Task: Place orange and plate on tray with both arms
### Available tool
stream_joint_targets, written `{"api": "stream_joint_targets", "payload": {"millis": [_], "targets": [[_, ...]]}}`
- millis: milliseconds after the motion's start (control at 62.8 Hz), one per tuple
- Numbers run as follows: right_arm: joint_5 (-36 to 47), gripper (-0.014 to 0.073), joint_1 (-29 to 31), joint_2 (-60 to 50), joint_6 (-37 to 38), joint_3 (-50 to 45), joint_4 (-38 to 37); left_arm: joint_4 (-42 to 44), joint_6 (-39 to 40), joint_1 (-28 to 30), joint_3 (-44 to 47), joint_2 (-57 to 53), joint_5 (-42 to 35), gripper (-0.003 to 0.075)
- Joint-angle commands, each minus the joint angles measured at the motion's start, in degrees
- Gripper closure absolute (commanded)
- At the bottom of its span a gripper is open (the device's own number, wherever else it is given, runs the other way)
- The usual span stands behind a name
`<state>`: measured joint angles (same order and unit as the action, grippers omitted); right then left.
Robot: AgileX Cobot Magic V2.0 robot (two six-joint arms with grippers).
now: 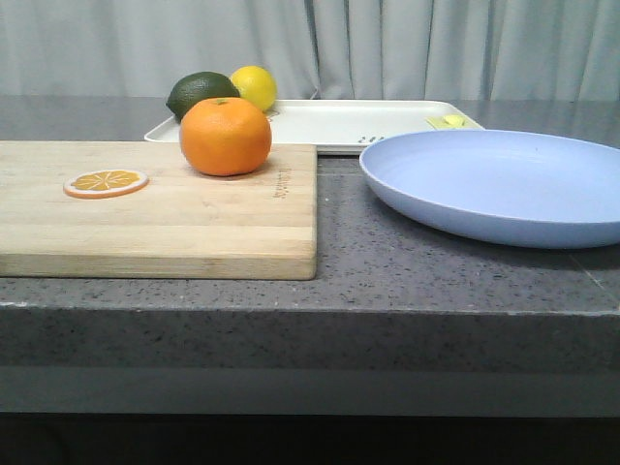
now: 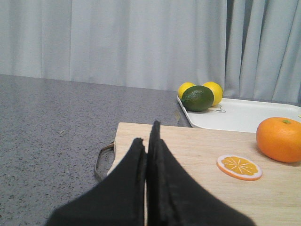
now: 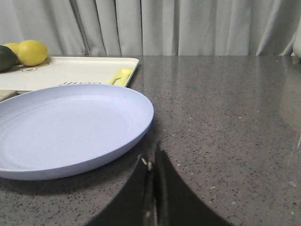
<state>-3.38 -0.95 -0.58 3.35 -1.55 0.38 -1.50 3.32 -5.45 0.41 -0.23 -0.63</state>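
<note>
While clamped shut — left end effector above cutting board.

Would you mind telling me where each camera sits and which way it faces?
Front view: low at the counter edge, facing forward over cutting board, orange, plate, tray; no robot parts visible.
Left wrist view: above the board, shut left gripper showing.
Right wrist view: beside the plate, shut right gripper showing.
All share the tray.

The dark speckled stone bench carries three things. A wooden cutting board lies at nine o'clock, the lavender plate at three, and the cream tray at twelve.
</note>
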Motion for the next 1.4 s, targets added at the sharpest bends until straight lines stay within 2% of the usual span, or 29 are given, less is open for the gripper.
{"api": "stream_joint_targets", "payload": {"millis": [0,111,239,509,668,844,971,1385], "targets": [[6.2,0.071,0.1,-1.1,-0.4,1.4,0.2,-0.4,0.1,0.2,1.5,-1.1,-6.0,0.074],[9.0,0.071,0.1,-1.1,-0.4,1.9,0.2,-0.6,0.1,0.2,0.4,-1.1,-7.8,0.074],[6.2,0.071,0.1,-1.1,-0.4,6.5,0.2,-0.6,0.1,0.2,-5.0,-1.1,-5.1,0.074],[-4.9,0.071,0.1,3.0,-0.4,22.0,-0.4,-0.6,0.1,0.2,-22.8,3.3,11.7,0.074],[-11.2,0.071,0.1,9.6,-0.4,31.1,-0.4,-0.6,0.1,0.2,-31.5,9.9,19.4,0.074],[-23.0,0.071,0.1,19.2,-0.4,40.9,-0.4,-0.6,0.1,0.2,-39.1,18.1,26.7,0.074],[-28.8,0.071,0.1,25.6,-0.4,44.4,-0.4,-0.6,0.1,0.2,-40.1,22.8,26.8,0.074],[-29.7,0.071,0.1,36.4,-0.4,44.1,-0.4,-0.6,0.1,0.2,-39.9,29.9,28.8,0.074]]}}
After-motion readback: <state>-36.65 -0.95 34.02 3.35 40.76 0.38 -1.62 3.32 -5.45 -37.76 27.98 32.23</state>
